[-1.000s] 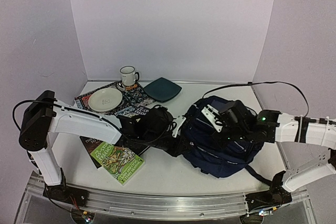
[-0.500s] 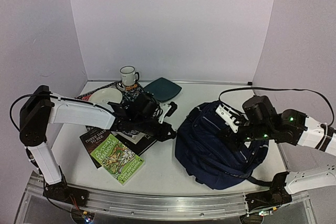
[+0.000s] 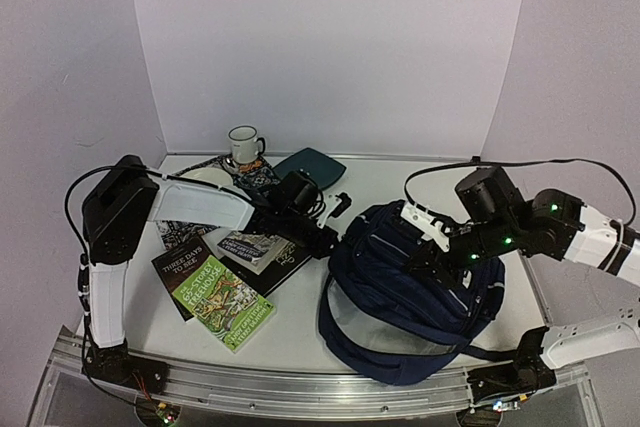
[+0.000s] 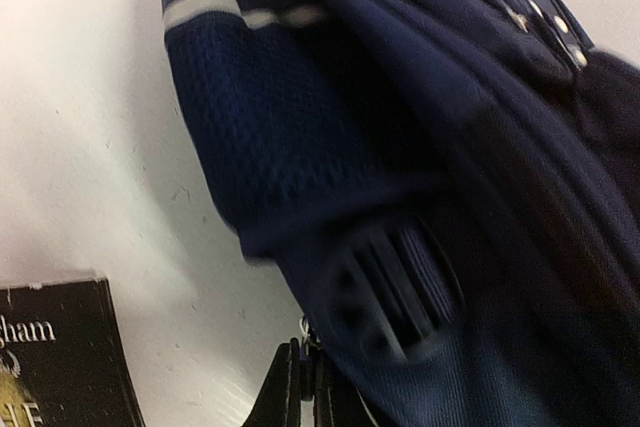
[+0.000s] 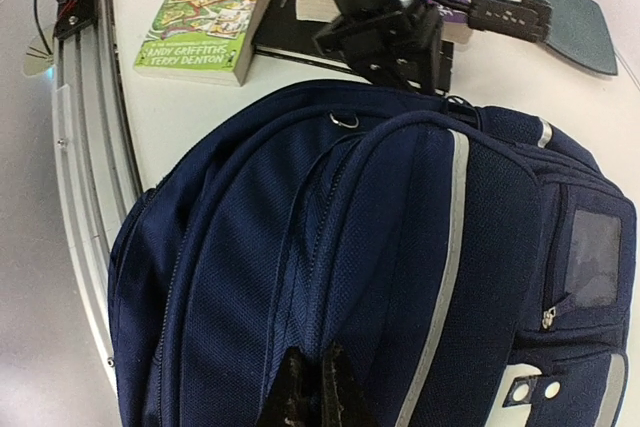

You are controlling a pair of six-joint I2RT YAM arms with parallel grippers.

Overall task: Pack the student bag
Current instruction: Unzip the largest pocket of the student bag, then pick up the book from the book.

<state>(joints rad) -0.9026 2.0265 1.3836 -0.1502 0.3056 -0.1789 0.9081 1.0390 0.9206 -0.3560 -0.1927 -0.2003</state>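
Both arms reach inward, left pincer (image 4: 307, 372) and right pincer (image 5: 314, 375) pinched closed.

Pale lilac walls close in on three sides: back wall (image 3: 330, 47), left wall (image 3: 60, 67), right wall (image 3: 585, 47). The white counter (image 3: 300, 337) is softly, evenly lit, with a metal rail (image 3: 300, 387) along its near edge.
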